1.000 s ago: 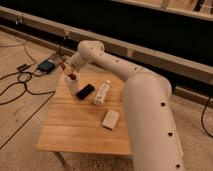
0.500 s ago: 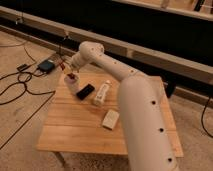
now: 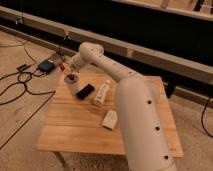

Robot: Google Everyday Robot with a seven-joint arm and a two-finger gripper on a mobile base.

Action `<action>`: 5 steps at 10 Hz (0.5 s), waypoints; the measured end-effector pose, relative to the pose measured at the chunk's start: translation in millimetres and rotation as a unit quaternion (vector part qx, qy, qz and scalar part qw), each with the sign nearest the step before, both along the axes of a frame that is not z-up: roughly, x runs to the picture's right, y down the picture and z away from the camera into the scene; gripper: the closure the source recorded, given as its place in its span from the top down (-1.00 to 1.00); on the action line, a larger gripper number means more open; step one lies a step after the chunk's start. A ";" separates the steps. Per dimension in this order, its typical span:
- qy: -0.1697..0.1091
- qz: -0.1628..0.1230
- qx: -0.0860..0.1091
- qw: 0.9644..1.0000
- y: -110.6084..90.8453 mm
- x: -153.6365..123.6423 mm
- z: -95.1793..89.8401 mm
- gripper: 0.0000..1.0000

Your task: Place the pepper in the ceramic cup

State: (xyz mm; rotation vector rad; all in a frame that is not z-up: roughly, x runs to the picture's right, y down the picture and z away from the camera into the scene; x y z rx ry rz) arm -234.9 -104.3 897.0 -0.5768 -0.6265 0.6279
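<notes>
The ceramic cup [image 3: 71,85] is pale and stands upright at the table's far left corner. A small dark red thing, seemingly the pepper [image 3: 73,78], shows at the cup's mouth. Whether it rests inside the cup or is still held, I cannot tell. My gripper [image 3: 65,68] is at the end of the white arm, just above and slightly left of the cup's rim, with a small red spot beside it.
A dark object [image 3: 85,91] lies right of the cup. A clear plastic bottle [image 3: 101,93] lies on its side next to it. A small white block [image 3: 109,120] sits mid-table. The wooden table [image 3: 75,135] stands on carpet, with cables and a blue device [image 3: 46,65] to the left.
My gripper has shifted slightly down above the cup. The cup, bottle and other objects have not moved.
</notes>
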 end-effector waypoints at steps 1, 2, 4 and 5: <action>0.000 -0.001 -0.002 1.000 1.6 -0.1 0.1 0.19; 0.000 -0.002 -0.004 1.000 3.2 0.1 0.8 0.35; 0.001 -0.002 -0.006 1.000 3.4 2.1 1.6 0.50; 0.001 -0.001 -0.006 1.000 3.2 3.3 2.0 0.50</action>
